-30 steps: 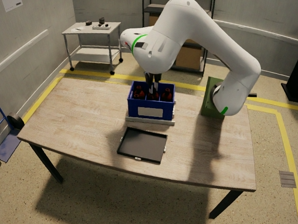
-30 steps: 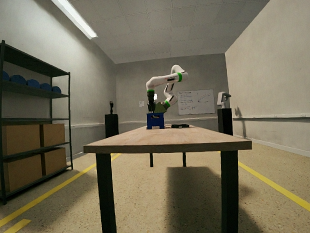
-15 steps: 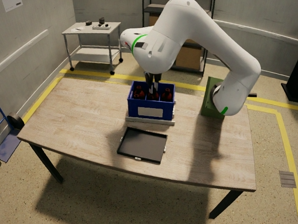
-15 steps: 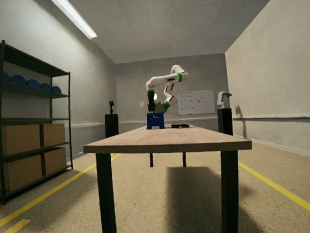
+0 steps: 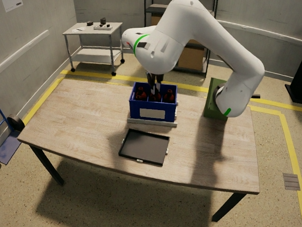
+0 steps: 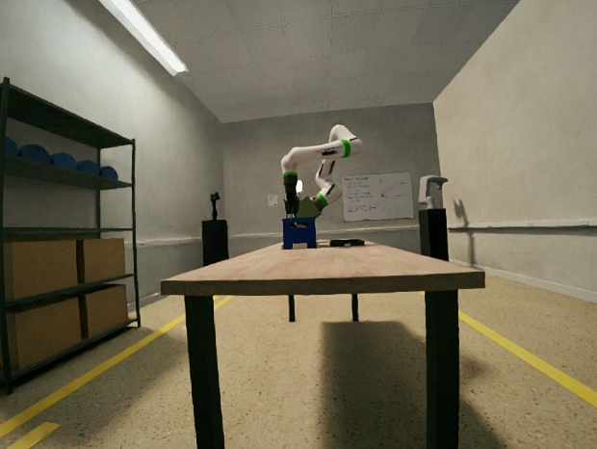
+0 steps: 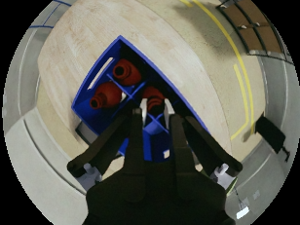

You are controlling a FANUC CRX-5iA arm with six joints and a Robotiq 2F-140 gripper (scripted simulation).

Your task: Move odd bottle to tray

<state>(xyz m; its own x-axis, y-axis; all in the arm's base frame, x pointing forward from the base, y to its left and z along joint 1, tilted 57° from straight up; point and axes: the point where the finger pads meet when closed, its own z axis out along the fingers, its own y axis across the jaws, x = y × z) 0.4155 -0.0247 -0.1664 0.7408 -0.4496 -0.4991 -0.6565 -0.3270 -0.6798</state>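
1. Top view: the gripper (image 5: 155,87) is lowered into the blue crate (image 5: 152,109), at its far side.
2. The fingers are nearly closed and a brown bottle (image 5: 154,96) is clamped by the neck, in the crate's middle.
3. Other bottles are seen left (image 5: 141,93) and right (image 5: 168,96).
4. The black tray (image 5: 143,146) is placed near the crate, on the table (image 5: 80,117).
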